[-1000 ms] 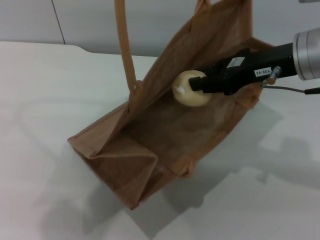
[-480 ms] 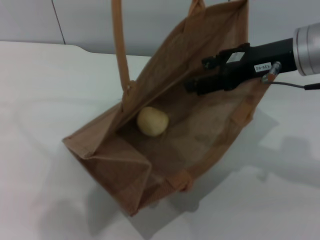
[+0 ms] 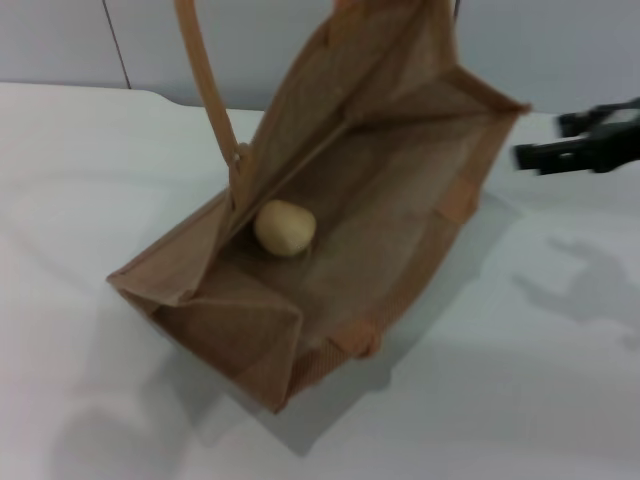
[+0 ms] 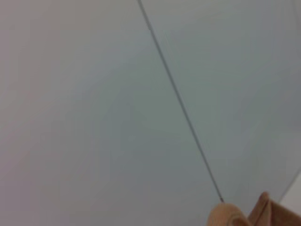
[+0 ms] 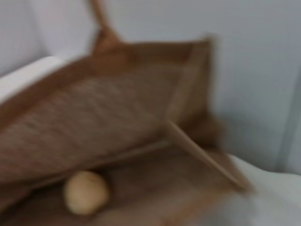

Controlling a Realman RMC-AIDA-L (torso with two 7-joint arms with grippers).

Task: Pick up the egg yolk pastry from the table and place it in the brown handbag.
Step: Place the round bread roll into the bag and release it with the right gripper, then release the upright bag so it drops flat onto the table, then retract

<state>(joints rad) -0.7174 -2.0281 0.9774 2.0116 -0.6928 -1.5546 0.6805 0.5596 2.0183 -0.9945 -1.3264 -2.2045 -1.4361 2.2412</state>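
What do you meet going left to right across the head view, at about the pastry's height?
Bare table → brown handbag near wall → egg yolk pastry inside the bag → bag's far wall → bare table → right hand, outside the bag.

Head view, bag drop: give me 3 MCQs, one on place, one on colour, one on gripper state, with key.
1. Where is the egg yolk pastry?
A. on the table
B. inside the brown handbag
C. in the right gripper

2. What colour is the pastry?
A. pale beige-yellow
B. dark red
C. green

3. How is the right gripper?
A. shut on the pastry
B. open, outside the bag
C. inside the bag

Key: B, it lies on the bag's inner wall; A, pale against the brown weave; B, its fingers stand apart, empty, beside the bag over the table.
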